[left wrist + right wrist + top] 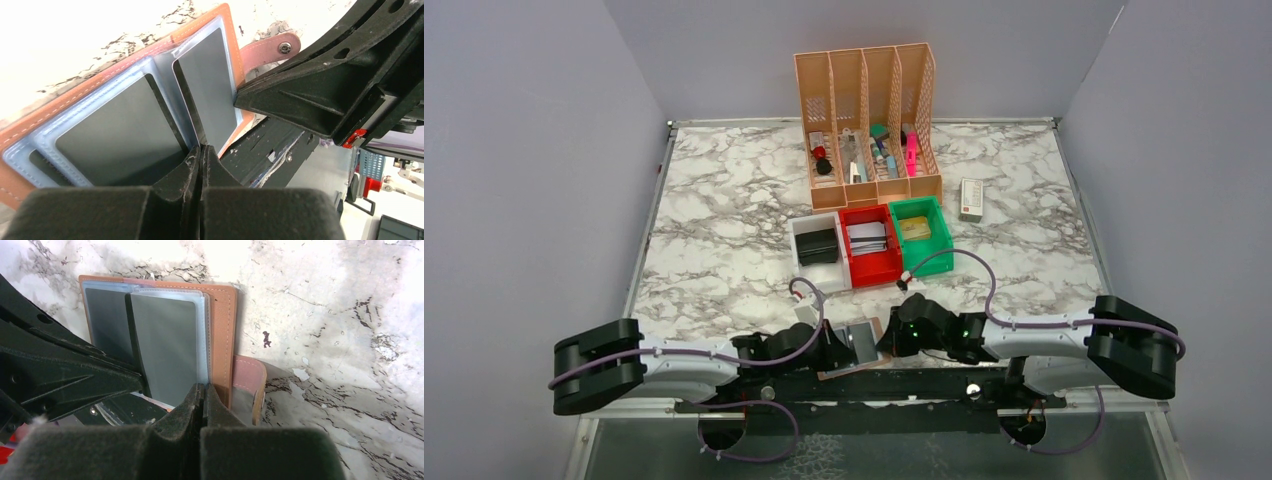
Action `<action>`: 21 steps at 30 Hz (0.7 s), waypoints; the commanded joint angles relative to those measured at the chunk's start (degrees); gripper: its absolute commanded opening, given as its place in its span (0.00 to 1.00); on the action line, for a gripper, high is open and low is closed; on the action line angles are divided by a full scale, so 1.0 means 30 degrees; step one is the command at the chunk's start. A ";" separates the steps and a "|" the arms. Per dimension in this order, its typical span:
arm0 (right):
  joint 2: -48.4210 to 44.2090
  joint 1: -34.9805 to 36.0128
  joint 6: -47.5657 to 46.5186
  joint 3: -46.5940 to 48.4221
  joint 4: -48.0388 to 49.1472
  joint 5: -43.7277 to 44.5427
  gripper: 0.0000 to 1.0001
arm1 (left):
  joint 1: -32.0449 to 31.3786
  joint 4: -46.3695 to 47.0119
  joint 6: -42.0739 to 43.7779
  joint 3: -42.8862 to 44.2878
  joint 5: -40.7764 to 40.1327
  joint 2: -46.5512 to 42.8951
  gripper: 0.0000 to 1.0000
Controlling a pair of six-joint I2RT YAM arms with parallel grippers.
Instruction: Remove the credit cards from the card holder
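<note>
Marbled white bench (724,210) fills the ground, with grey walls on three sides.

The left tool (201,154) has its fingertips pressed together, pinching the near edge of a clear plastic leaf of the card holder (65,102). Whether the tips bite plastic alone or also a card inside it is hard to tell. The right tool (204,392) is also pressed together, its tips at the near edge of the same stack of leaves, just beside the brown border. Its own fingers hide whether anything lies between them. The two tools face each other with the holder between them, lying open at the bench's near edge.

Two faces of the credit cards (167,345) show plainly: a grey one just ahead of the right tool's tips, and a darker one beyond it toward the left tool. A dark strip between them may be a third card on edge or only shadow. The left wrist view shows a sliver of another under the leaves, cut off by the tool's body. One strap (247,382) with a snap lies beside the right tool, on the side away from the left tool. From above, both tools cover most of the holder.

Well beyond both tools stand three bins (874,270), white, red and green, and behind them one peach file rack (809,90) with four slots. One small white box (971,198) lies out on the right tool's side. Their contents are too small to name.
</note>
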 commanded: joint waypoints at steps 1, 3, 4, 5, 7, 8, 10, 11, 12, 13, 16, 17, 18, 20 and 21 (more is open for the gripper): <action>0.0632 0.0090 -0.0048 -0.0177 -0.1009 0.0465 0.01 | -0.0074 -0.0386 -0.0123 -0.0792 -0.0537 -0.0830 0.00; 0.0575 0.0078 -0.0060 -0.0090 -0.1271 0.0621 0.01 | -0.0078 -0.1866 -0.0154 -0.0419 -0.0815 -0.1311 0.00; 0.0508 0.0066 -0.0049 -0.0064 -0.1431 0.0755 0.01 | -0.0068 -0.2945 -0.0093 -0.0096 -0.0976 -0.1585 0.00; 0.0408 0.0101 -0.0073 -0.0032 -0.1590 0.0896 0.01 | -0.0052 -0.3995 0.0040 0.0230 -0.1136 -0.1810 0.00; 0.0247 0.0077 -0.0141 0.0036 -0.1836 0.1131 0.01 | -0.0073 -0.5652 0.0336 0.0666 -0.1331 -0.2324 0.00; 0.0174 0.0088 -0.0172 0.0094 -0.1926 0.1225 0.01 | -0.0085 -0.5941 0.0430 0.0776 -0.1378 -0.2598 0.00; 0.0028 0.0104 -0.0282 0.0223 -0.2100 0.1336 0.01 | -0.0056 -0.6379 0.0432 0.0846 -0.1384 -0.3072 0.00; -0.0007 0.0102 -0.0285 0.0286 -0.2252 0.1404 0.01 | -0.0054 -0.6618 0.0427 0.0868 -0.1399 -0.3255 0.00; -0.0030 0.0087 -0.0297 0.0328 -0.2348 0.1523 0.01 | -0.0075 -0.6923 0.0390 0.0933 -0.1441 -0.3399 0.00; -0.0069 0.0082 -0.0320 0.0361 -0.2401 0.1589 0.01 | -0.0042 -0.7192 0.0389 0.0996 -0.1483 -0.3541 0.00; -0.0187 0.0082 -0.0581 0.0573 -0.2586 0.1559 0.01 | -0.0047 -0.7723 0.0480 0.1226 -0.1585 -0.3748 0.00; -0.0279 0.0088 -0.0689 0.0641 -0.2635 0.1549 0.01 | -0.0049 -0.7779 0.0536 0.1307 -0.1589 -0.3713 0.00; -0.0360 0.0096 -0.0754 0.0723 -0.2718 0.1522 0.01 | -0.0053 -0.7811 0.0631 0.1453 -0.1590 -0.3672 0.00; -0.0658 0.0104 -0.0976 0.0869 -0.2932 0.1513 0.01 | -0.0068 -0.7906 0.0837 0.1739 -0.1617 -0.3482 0.00; -0.0854 0.0098 -0.1090 0.0927 -0.3085 0.1511 0.01 | -0.0054 -0.7911 0.0934 0.1877 -0.1646 -0.3328 0.00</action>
